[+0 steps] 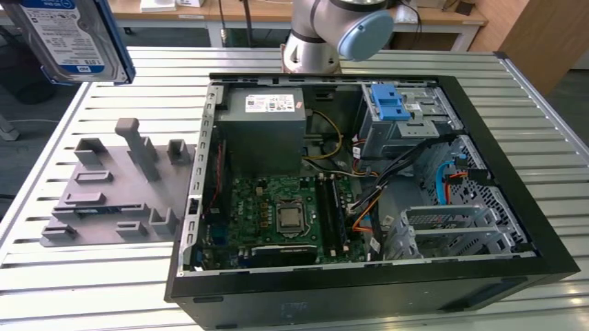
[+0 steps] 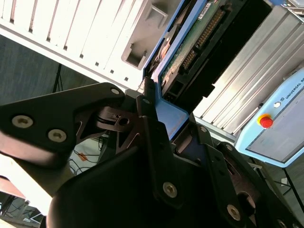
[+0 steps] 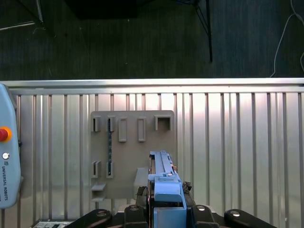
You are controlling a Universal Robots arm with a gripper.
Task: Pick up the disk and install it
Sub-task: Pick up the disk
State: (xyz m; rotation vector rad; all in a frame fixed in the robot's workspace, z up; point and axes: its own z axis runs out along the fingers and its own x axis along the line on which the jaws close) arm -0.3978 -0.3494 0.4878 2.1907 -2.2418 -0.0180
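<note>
The disk (image 1: 78,38), silver with a blue-and-white label and a blue bracket, hangs high above the table at the exterior view's left, over the grey fixture plate (image 1: 120,186). In the first wrist view the disk (image 3: 164,178) shows edge-on between the black fingers, above the plate (image 3: 133,142). My gripper (image 3: 165,194) is shut on it. The second wrist view shows the disk (image 2: 190,52) with its green circuit board, and the gripper (image 2: 173,121) clamped on the blue bracket end.
An open computer case (image 1: 515,227) lies at the exterior view's right, with a grey drive bay topped by a blue latch (image 1: 391,103) at its back. The arm's base (image 1: 318,41) stands behind the case. A teach pendant (image 3: 7,152) lies on the slatted table (image 3: 237,142).
</note>
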